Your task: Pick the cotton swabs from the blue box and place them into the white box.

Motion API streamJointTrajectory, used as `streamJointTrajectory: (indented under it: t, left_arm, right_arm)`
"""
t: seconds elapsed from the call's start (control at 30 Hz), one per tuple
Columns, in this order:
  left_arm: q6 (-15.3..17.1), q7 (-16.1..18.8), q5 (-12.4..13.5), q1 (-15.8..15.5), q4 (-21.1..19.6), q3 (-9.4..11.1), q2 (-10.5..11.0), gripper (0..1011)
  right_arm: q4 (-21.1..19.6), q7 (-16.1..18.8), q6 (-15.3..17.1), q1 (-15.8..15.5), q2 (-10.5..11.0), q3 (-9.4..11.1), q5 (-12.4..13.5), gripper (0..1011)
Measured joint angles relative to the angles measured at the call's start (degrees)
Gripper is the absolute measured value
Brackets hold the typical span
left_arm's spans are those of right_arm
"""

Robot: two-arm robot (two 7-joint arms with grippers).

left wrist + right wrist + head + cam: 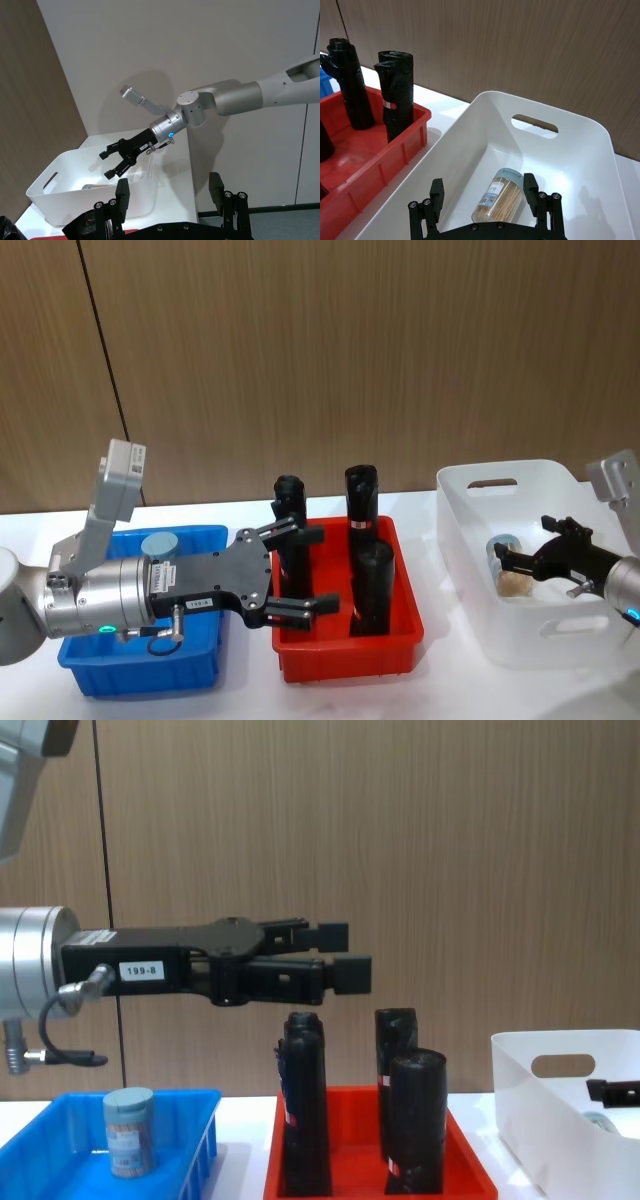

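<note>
Hovering at about 7 o'clock in the head view, the left gripper is reaching sideways above the left part of the red tray, just at 3 o'clock of the blue box; its jaws are standing wide apart and are gripping nothing. One cotton swab jar is standing upright inside the blue box, toward its 12 o'clock wall (pale lid on top, lower than the gripper and apart from it). Four black rolls are standing in the red tray, at 6 o'clock in the head view. At 4 o'clock the right gripper is hanging over the white box, its jaws also spread open and holding nothing. A second cotton swab jar is lying on its side on the white box's floor, beneath that gripper, its lid pointing toward the handle cut-out
</note>
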Motion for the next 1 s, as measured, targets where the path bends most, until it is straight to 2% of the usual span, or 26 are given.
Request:
streamJointTrajectory:
  t: [0.27, 1.0]
  left_arm:
    - [0.1, 3.9, 0.8, 0.9, -1.2, 0.3, -0.1, 1004]
    - [0.5, 20.6, 4.8, 5.0, -6.2, 1.7, -0.5, 1004]
  right_arm:
    - [-3.9, -1.9, -0.3, -2.7, -0.3, 0.3, 0.1, 1001]
    - [-20.6, -10.1, -1.5, -14.0, -1.7, 1.6, 1.4, 1002]
